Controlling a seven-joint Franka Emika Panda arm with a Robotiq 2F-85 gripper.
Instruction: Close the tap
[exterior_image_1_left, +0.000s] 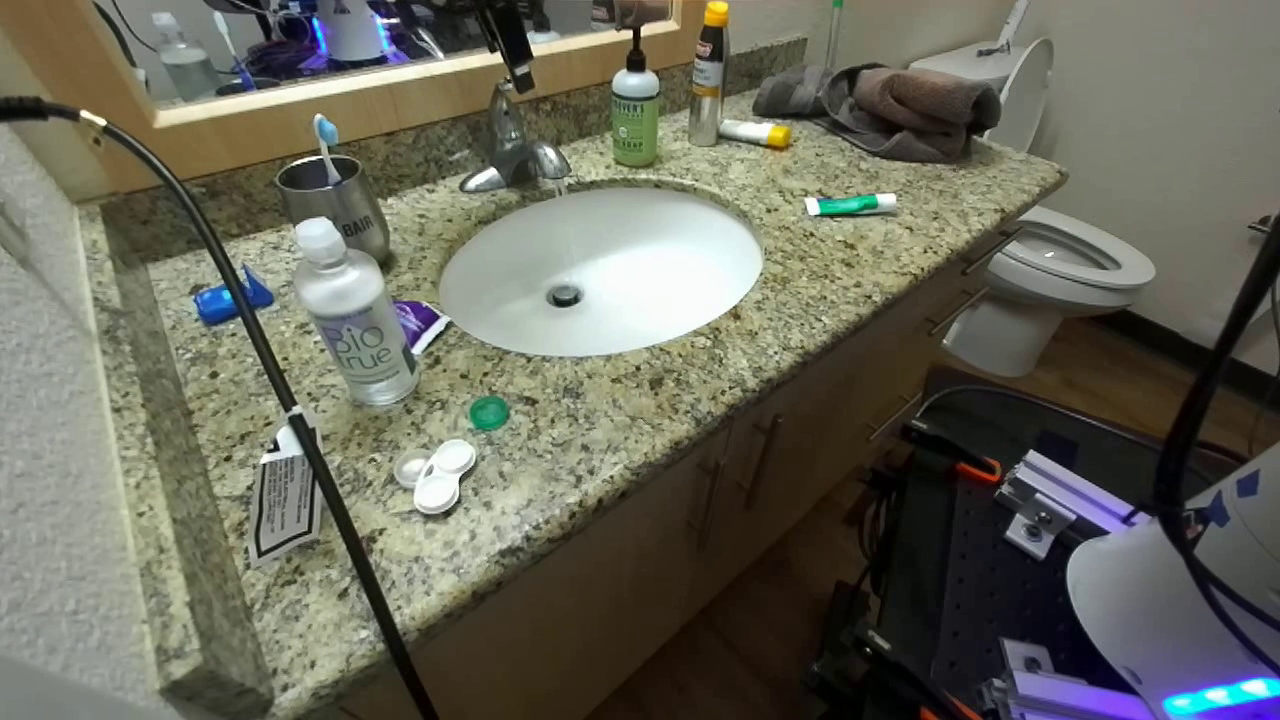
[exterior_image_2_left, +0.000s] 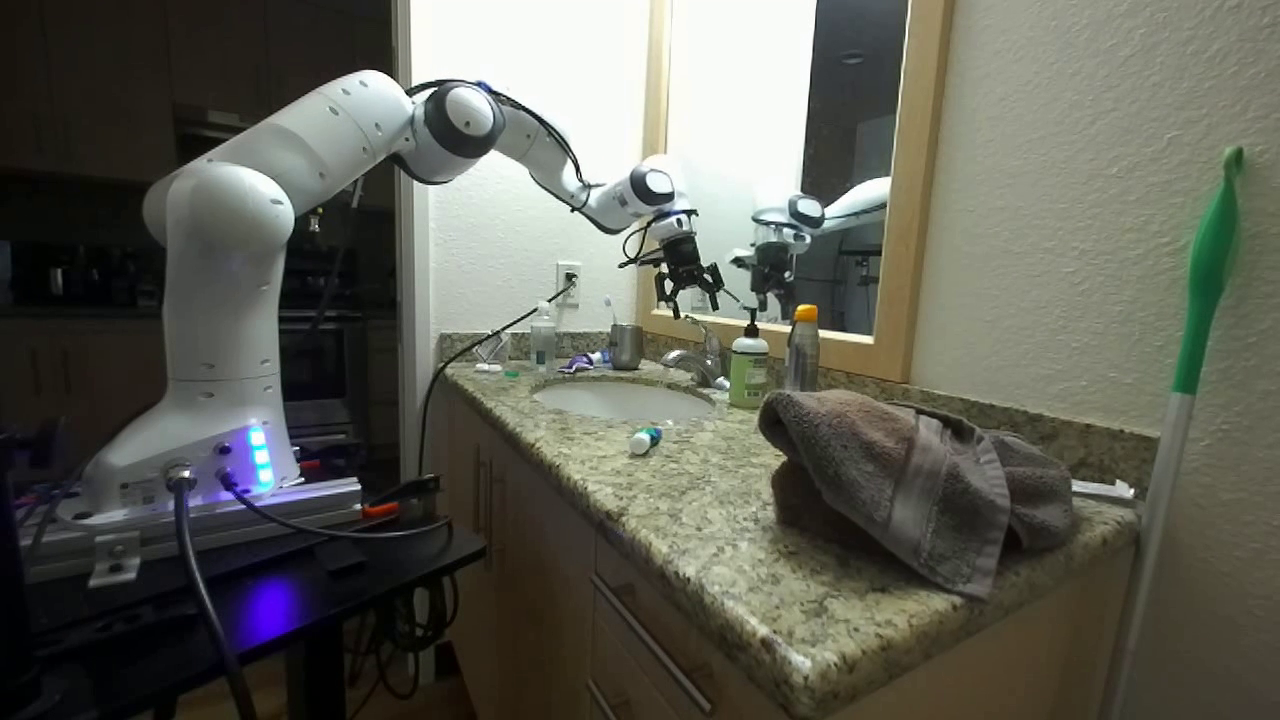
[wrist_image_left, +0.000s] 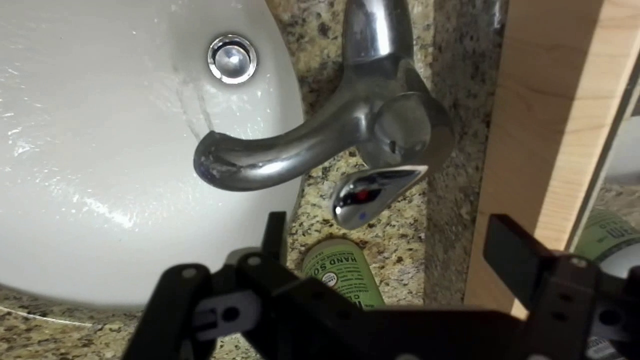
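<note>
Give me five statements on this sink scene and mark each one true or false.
1. The tap is running into the basin. True.
2. The tap's lever bears a red mark and a blue mark. True.
3. The jaws are shut on the lever. False: they stand open.
4. A toothbrush stands in the metal cup. True.
5. The metal cup lies on its side in the basin. False: it stands upright on the counter.

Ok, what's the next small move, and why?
Probably ease the open gripper toward the tap lever: in the wrist view it lines up with the gap between the fingers, clear of both, and water seems to run from the spout.
</note>
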